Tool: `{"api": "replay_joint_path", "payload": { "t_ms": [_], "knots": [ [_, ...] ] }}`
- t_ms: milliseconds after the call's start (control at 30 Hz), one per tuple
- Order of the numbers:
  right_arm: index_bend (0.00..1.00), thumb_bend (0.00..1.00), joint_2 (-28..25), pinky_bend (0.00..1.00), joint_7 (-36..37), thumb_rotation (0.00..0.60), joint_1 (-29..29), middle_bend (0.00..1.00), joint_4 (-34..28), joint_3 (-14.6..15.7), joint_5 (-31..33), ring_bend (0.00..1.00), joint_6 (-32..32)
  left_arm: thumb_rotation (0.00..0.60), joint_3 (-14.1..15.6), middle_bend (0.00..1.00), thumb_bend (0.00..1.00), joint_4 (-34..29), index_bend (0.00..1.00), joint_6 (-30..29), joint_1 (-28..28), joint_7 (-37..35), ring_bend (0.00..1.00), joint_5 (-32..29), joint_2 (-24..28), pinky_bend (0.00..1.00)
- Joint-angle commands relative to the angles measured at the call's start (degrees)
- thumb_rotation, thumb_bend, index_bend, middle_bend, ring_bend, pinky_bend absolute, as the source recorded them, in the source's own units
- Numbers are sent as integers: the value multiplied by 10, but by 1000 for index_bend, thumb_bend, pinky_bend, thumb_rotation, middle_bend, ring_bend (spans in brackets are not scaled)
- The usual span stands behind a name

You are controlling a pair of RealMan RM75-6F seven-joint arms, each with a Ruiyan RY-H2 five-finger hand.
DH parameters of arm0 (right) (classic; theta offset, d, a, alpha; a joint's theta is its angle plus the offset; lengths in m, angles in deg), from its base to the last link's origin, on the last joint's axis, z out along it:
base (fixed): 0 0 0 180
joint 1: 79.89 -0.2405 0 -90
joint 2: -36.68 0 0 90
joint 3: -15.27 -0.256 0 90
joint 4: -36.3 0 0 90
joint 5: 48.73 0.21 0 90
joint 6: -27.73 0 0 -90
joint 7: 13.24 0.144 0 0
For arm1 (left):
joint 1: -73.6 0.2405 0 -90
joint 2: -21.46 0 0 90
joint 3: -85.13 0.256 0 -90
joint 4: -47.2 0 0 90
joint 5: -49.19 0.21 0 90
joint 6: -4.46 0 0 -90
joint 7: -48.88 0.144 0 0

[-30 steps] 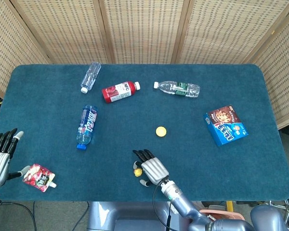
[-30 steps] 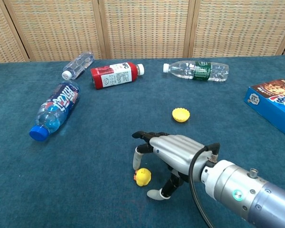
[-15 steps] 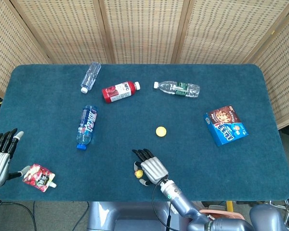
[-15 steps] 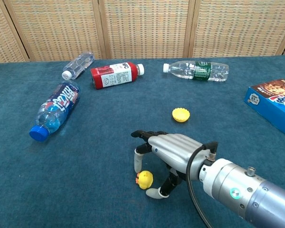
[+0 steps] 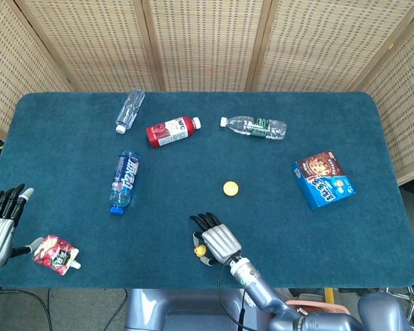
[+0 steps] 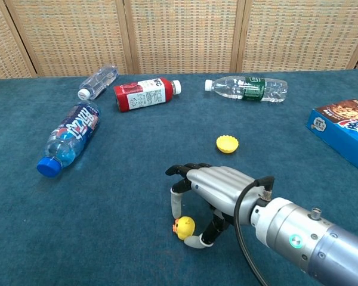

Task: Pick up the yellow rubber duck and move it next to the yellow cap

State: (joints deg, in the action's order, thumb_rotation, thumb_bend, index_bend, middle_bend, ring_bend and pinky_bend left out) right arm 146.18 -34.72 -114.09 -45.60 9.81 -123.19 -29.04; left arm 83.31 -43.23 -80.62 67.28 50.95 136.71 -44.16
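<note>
The small yellow rubber duck lies on the blue cloth near the table's front edge, also seen as a yellow spot in the head view. My right hand arches over it, and a fingertip and the thumb touch it from either side, pinching it against the cloth. The same right hand shows in the head view. The yellow cap lies a short way behind the hand, to its right, also in the head view. My left hand hangs off the table's left edge, fingers straight and empty.
A blue-label bottle, a clear bottle, a red bottle and a green-label bottle lie across the back. A blue snack box sits at the right. A red pouch lies by my left hand.
My right hand's finger and thumb have closed in on the duck, which has shifted slightly right and toward the front edge. The left hand has not moved.
</note>
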Motion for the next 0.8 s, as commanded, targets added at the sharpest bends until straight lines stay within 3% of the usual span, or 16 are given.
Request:
{"api": "replay_joint_path", "payload": {
  "t_ms": [33,467,800],
  "knots": [
    [512,216,-1,0,-2,600,0,66,-1,0,-1,0,-2,600,0,0,46,0,0,0,0,0,0,0,0,0],
    [518,216,-33,0,-47,600,-12,68,-37,-25,-2,0,-19,600,0,0,46,1,0,0,0,0,0,1,-1,0],
    [518,216,-91,0,-118,600,-33,68,-72,-75,36,0,-24,600,-2,0,46,2,0,0,-1,3,0,-3,-3,0]
  ]
}}
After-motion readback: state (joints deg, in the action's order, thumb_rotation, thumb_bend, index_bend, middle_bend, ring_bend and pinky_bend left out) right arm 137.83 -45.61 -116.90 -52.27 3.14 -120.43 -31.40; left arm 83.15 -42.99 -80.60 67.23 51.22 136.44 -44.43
